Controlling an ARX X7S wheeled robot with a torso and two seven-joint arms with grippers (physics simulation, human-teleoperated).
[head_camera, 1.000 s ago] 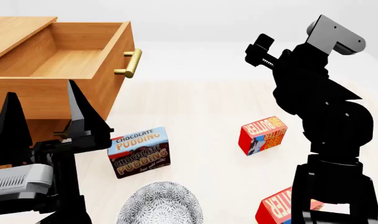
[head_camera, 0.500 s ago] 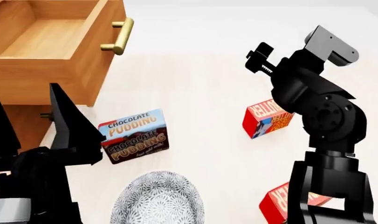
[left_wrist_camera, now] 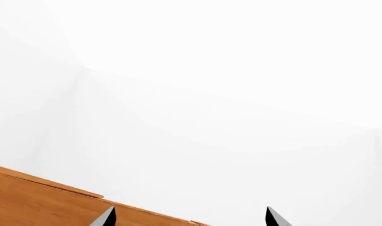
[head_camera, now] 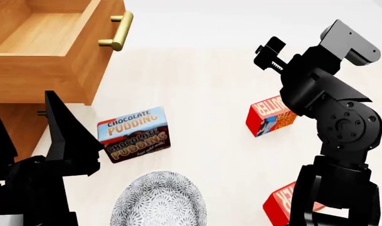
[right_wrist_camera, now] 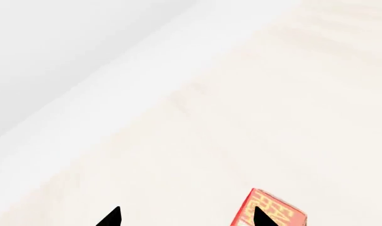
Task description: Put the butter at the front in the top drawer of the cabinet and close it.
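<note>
on the pale table (head_camera: 197, 89), right of the chocolate pudding box (head_camera: 134, 134), the butter (head_camera: 271, 116) lies: a small red box with an orange lettered face and a blue patch. both the left gripper (left_wrist_camera: 187, 219) and right gripper (right_wrist_camera: 185, 217) are spread wide, holding nothing. at far left the top drawer (head_camera: 46, 47) stands pulled out.

A bare simulated test scene is showing: blank white walls (left_wrist_camera: 228, 70) are enclosing a pale bench (head_camera: 203, 84) carrying a wooden cabinet (head_camera: 27, 80), grocery boxes (head_camera: 134, 134) and a patterned bowl (head_camera: 158, 200).
</note>
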